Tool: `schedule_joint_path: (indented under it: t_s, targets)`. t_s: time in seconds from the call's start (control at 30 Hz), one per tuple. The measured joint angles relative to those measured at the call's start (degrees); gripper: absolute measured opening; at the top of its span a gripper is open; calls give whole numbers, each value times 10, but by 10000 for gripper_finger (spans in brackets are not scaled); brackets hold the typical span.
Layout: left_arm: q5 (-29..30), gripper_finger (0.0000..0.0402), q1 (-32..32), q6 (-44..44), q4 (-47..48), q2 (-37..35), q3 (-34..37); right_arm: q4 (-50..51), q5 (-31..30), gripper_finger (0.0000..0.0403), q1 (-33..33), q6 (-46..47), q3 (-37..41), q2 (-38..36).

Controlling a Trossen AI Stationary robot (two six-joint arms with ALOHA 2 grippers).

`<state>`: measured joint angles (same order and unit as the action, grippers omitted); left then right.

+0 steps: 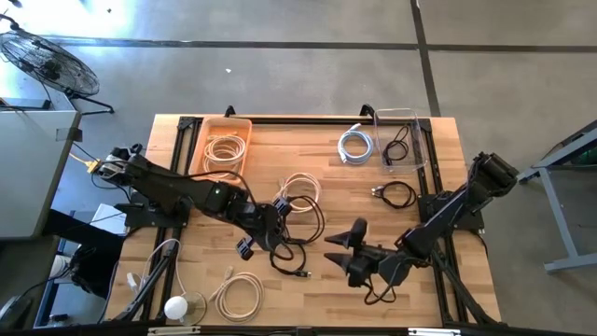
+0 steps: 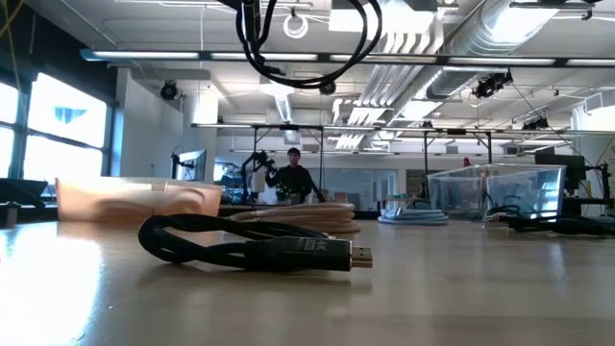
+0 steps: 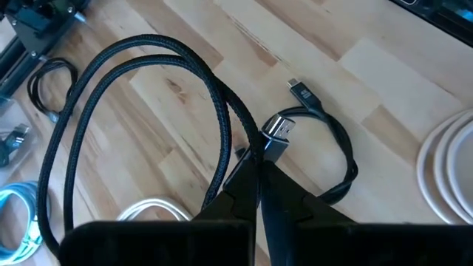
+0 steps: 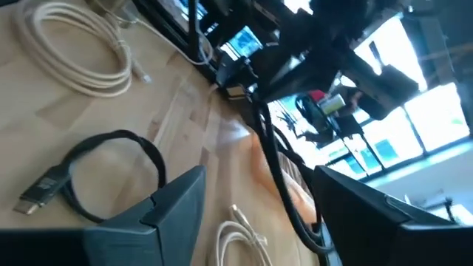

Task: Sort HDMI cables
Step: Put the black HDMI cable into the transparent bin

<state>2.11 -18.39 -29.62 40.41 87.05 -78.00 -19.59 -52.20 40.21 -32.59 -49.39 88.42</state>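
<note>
Black HDMI cable point(image 3: 140, 133) hangs clamped in the left gripper point(image 1: 277, 207) jaws mid-bench, while the right gripper point(image 1: 353, 254) moves nearby, jaws apart.

My left gripper point(image 3: 257, 193): matte black, two flat tapering fingers point(image 3: 292, 199) below a broad black block. My right gripper point(image 1: 350, 250): dark, angular, wedge-shaped fingers point(image 4: 174, 203). Behind each gripper, black jointed links extend.
</note>
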Motion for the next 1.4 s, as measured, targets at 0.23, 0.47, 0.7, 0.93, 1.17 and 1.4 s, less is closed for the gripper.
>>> schedule_joint_path:
  t_s: [0.23, 0.47, 0.7, 0.93, 1.17, 1.4]
  targets:
    - [0, 0, 0, 2, 0, 0, 0, -18, -19, 243, -17, 5, -18, 0]
    - [0, 0, 0, 10, 0, 0, 0, 23, 24, 239, -31, -59, -25, 0]
    - [0, 0, 0, 10, 0, 0, 0, 48, 44, 221, -44, -73, -25, 0]
    - [0, 0, 0, 10, 0, 0, 0, 52, 67, 212, -72, -50, -25, 0]
    - [11, 0, 0, 10, -5, 0, 0, 52, 110, 204, -100, -46, -24, 0]
    - [15, 0, 0, 16, -5, 0, 0, 52, 122, 145, -113, -37, -24, 0]
